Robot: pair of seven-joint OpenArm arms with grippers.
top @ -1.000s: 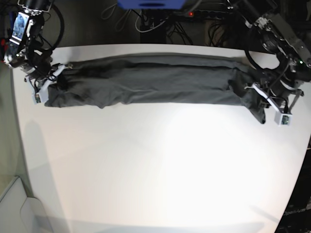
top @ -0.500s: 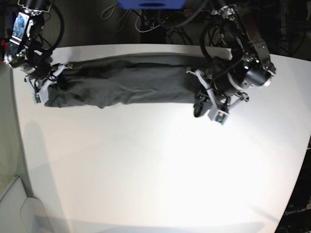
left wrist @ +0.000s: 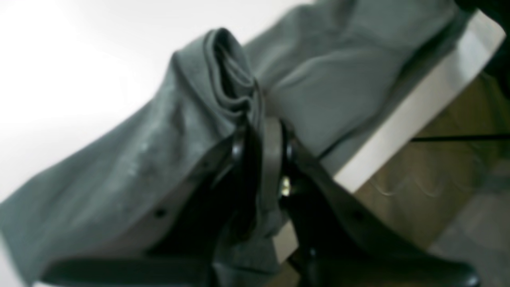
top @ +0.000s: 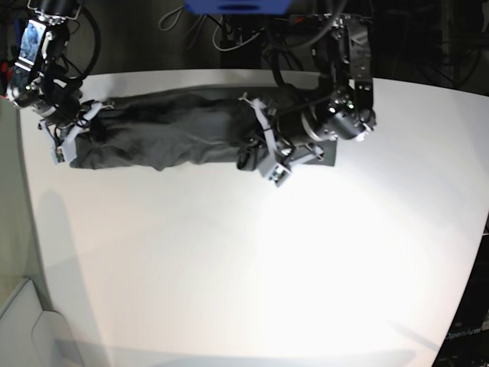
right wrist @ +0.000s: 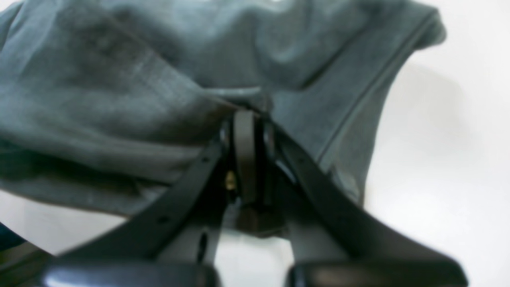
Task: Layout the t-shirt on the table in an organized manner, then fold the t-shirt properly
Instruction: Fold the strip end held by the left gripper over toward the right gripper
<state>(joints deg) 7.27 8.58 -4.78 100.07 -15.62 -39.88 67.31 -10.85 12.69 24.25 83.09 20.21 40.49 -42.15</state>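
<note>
the left black claw [left wrist: 259,131] is clamped on a bunched fold of the dark charcoal-grey cotton t-shirt [left wrist: 131,159], which rises just above its tips. beyond the fold the shirt lies along the edge of the glossy white worktop [left wrist: 402,131]. the view is blurred.

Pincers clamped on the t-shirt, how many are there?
2. The right pincer grips the t-shirt at its end by the table edge; the left pincer grips the folded-over end mid-table.

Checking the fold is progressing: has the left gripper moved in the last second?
Yes. The left gripper, shut on the t-shirt, has carried its end along the table toward the right gripper.
</note>
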